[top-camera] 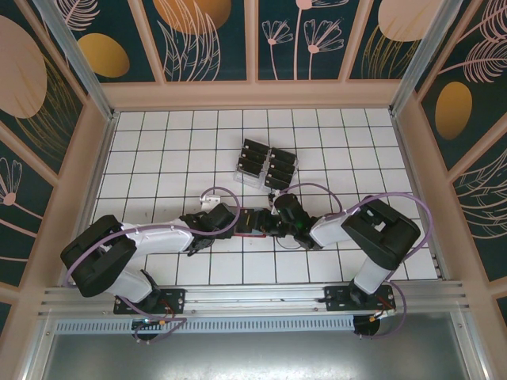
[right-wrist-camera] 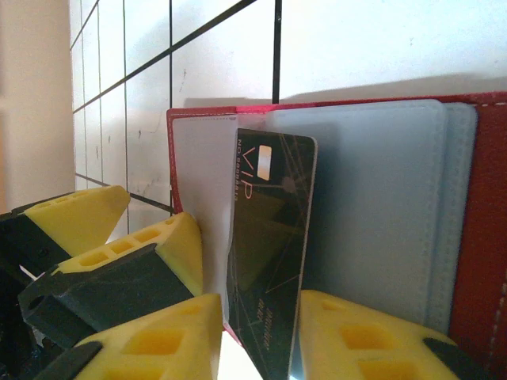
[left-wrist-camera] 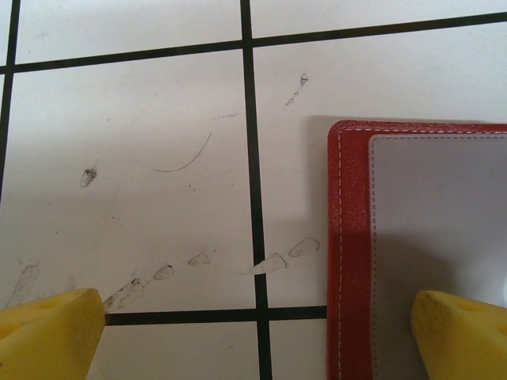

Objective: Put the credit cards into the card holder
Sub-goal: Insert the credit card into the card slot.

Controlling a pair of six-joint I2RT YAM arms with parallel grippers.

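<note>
Red card holder (right-wrist-camera: 469, 237) lies open on the white tiled table (left-wrist-camera: 142, 119) between the arms, with white stitching (left-wrist-camera: 341, 237) and greyish-lilac pockets (right-wrist-camera: 372, 214). One black VIP credit card (right-wrist-camera: 269, 237) stands tilted among the pockets, right gripper (right-wrist-camera: 261, 336) fingers parted either side of it. Left gripper (left-wrist-camera: 257, 332) gapes wide too.

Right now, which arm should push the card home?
Right. The black card sits between the fingers of the right tool, already partway in the wallet; the left tool stands open at its edge.

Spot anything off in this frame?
The credit card lies skewed across the card holder pockets, not square with them, between the fingers of the right gripper. Grey smudges mark the tile beside it. Nothing looks damaged.
</note>
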